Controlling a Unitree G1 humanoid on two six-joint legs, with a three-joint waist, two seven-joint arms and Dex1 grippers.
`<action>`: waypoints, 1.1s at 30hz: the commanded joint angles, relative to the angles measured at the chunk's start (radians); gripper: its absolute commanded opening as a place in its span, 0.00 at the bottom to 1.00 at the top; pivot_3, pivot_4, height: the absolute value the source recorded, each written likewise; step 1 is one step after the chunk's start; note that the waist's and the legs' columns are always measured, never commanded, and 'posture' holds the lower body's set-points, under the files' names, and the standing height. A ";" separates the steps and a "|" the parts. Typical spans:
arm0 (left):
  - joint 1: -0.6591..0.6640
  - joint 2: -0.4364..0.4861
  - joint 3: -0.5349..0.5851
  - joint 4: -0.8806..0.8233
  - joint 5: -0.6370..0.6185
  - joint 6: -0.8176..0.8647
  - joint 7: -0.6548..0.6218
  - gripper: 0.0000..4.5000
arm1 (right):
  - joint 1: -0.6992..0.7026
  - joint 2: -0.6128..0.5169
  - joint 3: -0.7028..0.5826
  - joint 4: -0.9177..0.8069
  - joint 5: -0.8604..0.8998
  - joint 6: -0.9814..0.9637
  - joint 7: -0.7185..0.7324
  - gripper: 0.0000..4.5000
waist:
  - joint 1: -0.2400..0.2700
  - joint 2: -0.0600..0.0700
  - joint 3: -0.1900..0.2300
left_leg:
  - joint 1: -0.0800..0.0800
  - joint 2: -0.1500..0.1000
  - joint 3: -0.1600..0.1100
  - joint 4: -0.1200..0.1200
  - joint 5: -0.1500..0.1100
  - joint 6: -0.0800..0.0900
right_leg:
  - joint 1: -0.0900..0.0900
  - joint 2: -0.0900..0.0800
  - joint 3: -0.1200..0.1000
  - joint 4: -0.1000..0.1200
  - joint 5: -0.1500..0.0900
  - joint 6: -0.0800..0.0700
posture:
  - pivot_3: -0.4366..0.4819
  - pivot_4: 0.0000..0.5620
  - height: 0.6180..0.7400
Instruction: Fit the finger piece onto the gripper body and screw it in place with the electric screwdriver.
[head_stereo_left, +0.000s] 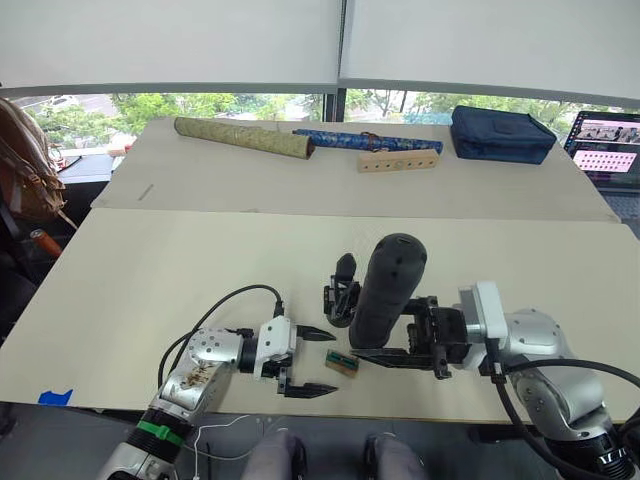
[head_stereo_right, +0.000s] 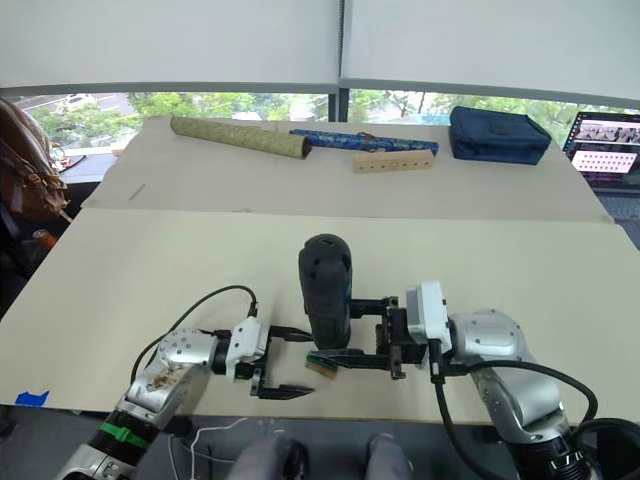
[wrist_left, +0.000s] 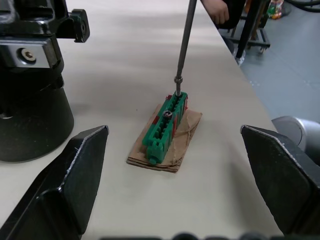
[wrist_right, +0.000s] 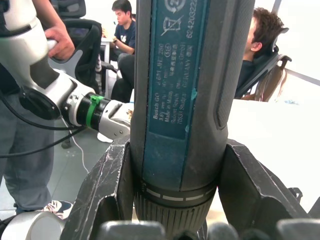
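Observation:
My right gripper (head_stereo_left: 392, 350) is shut on the electric screwdriver (head_stereo_left: 388, 288), a thick black tool held upright near the table's front edge. Its thin metal bit (wrist_left: 183, 45) points down onto a small tan-and-green block (wrist_left: 165, 129), next to a screw head in the block. The gripper body (head_stereo_left: 343, 290), black with a pointed finger sticking up, stands just behind the screwdriver, and its dark bulk (wrist_left: 30, 100) is close beside the block. My left gripper (head_stereo_left: 308, 361) is open, its fingers on either side of the block without touching it. The finger piece is that pointed finger on the gripper body.
On the far table lie an olive rolled tube (head_stereo_left: 243, 138), a blue patterned roll (head_stereo_left: 365, 141), a wooden block with holes (head_stereo_left: 397, 161) and a navy bag (head_stereo_left: 500, 133). A laptop (head_stereo_left: 607, 145) sits far right. People (wrist_right: 122, 30) are beyond the front edge.

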 joint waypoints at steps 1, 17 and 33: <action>0.020 0.017 0.049 -0.055 -0.079 0.024 -0.019 1.00 | -0.034 -0.010 -0.049 -0.065 0.064 0.015 -0.020 0.43 | -0.005 0.000 0.000 | 0.000 0.000 0.000 0.000 0.000 0.000 | 0.000 0.000 0.000 0.000 0.000 0.000 | 0.48 0.27 1.00; 0.009 0.149 0.209 -0.226 -0.294 0.207 -0.072 1.00 | -0.143 -0.083 -0.170 -0.097 0.229 0.141 -0.095 0.43 | -0.020 -0.001 0.001 | -0.001 0.000 0.000 -0.001 0.000 -0.001 | -0.001 0.000 0.000 -0.001 0.000 0.000 | 0.48 0.27 1.00; -0.130 0.135 0.269 -0.093 -0.266 0.200 -0.050 1.00 | -0.278 -0.119 -0.220 0.053 0.199 0.134 -0.082 0.43 | -0.021 -0.001 0.001 | -0.001 0.000 0.001 -0.001 0.001 -0.002 | 0.000 0.002 0.000 -0.001 0.000 0.000 | 0.48 0.27 1.00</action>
